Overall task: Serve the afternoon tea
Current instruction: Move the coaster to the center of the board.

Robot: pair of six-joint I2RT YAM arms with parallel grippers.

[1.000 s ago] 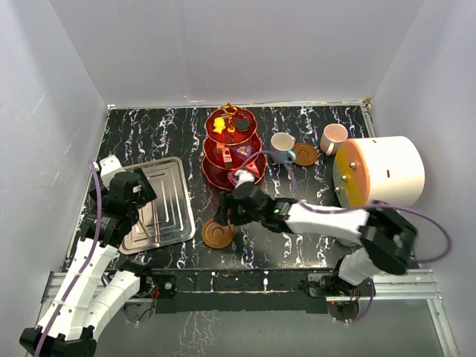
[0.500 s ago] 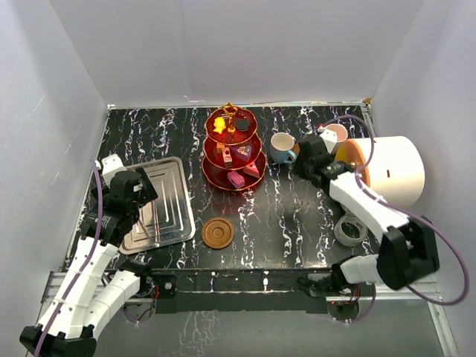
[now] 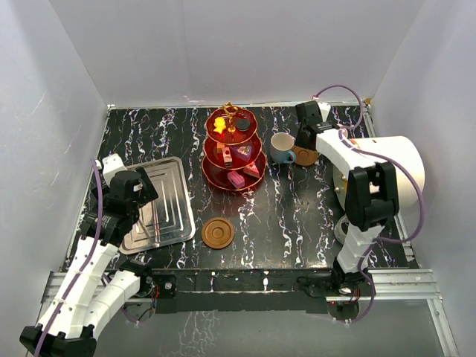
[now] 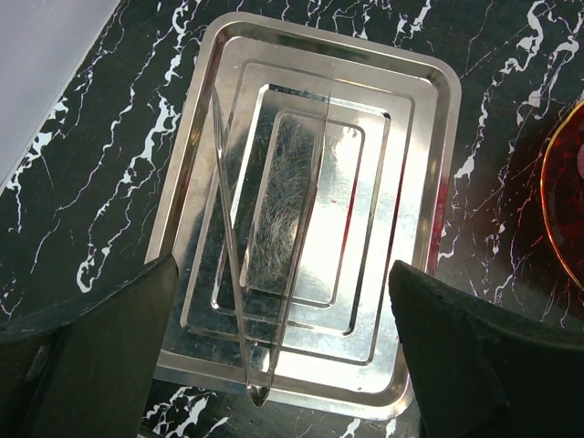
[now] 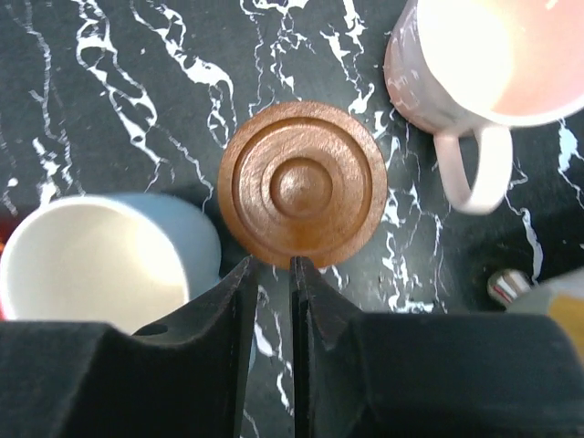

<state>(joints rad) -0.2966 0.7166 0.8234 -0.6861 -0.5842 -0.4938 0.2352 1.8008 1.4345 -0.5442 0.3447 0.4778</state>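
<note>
The red three-tier stand point(image 3: 233, 151) with a gold rod stands at the back centre and holds small block sweets point(image 3: 238, 178). The blue cup point(image 3: 282, 147) point(image 5: 100, 251) stands right of it. A brown saucer point(image 5: 303, 183) lies between the blue cup and the pink cup point(image 5: 465, 64). My right gripper point(image 5: 273, 265) hangs over the saucer's near edge, its jaws almost together with nothing between them. In the top view my right arm covers the pink cup. A second saucer point(image 3: 218, 233) lies at the front centre. My left gripper point(image 4: 283, 365) is open above the tray.
A silver metal tray point(image 3: 156, 201) point(image 4: 420, 109) lies at the left with clear tongs point(image 4: 269, 274) on it. A big white cylinder with an orange face point(image 3: 387, 169) lies at the right. A grey ring point(image 3: 343, 227) lies in front of it.
My right arm has swung from the front saucer beside the stand to the back right, above the saucer between the cups. The left arm has not moved.
</note>
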